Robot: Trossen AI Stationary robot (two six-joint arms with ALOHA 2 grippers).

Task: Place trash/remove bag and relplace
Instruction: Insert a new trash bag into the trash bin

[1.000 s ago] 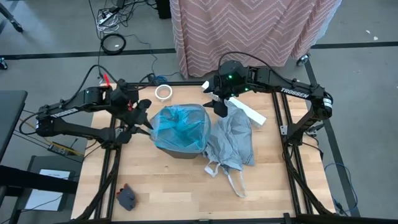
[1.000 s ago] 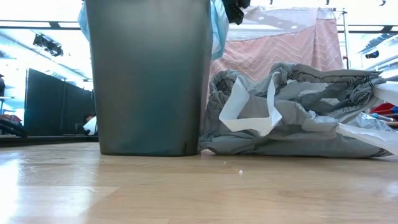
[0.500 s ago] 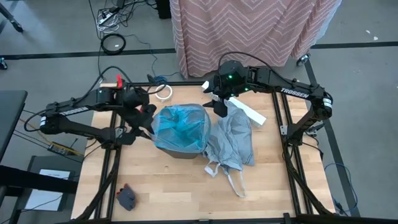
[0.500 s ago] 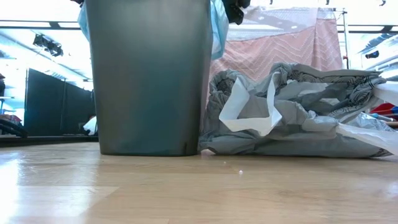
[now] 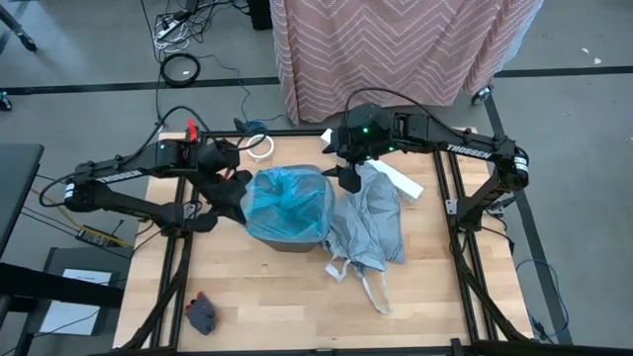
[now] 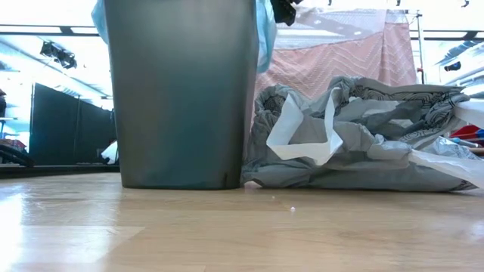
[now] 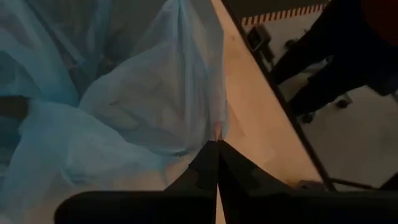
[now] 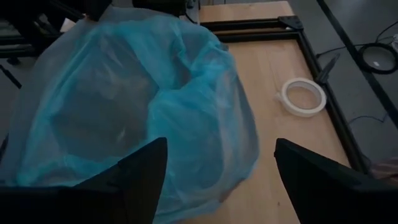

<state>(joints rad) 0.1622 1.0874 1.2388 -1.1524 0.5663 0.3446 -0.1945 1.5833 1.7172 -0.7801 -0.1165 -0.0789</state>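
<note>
A grey bin (image 5: 289, 237) stands mid-table, lined with the turquoise-blue bag (image 5: 287, 201), whose top drapes over the rim (image 6: 265, 38). The light grey bag (image 5: 368, 227) lies crumpled on the table against the bin's right side (image 6: 355, 136), its loop handles toward the near edge. My left gripper (image 5: 238, 203) is shut at the blue bag's left edge. My right gripper (image 5: 346, 178) hangs open over the bin's far right corner (image 8: 217, 174), touching nothing. The trash is out of view. My left gripper pinches the blue bag's edge (image 7: 218, 132) between its two fingertips, at the bin's left side. The fingers come slanting down from the table's left. From the pinch the film (image 7: 155, 106) runs off toward the bin in loose folds.
A white tape ring (image 5: 260, 146) lies at the far edge behind the bin (image 8: 303, 96). A long white box (image 5: 398, 180) lies beyond the grey bag. A small dark object (image 5: 201, 314) sits near the front left corner. Bare wood lies in front of the bin.
My left gripper has moved a little toward the bin's left rim and dipped, turning slightly. Its fingers, spread a second ago, have shut at the blue bag's left edge. The bin and the grey bag have stayed where they were.
</note>
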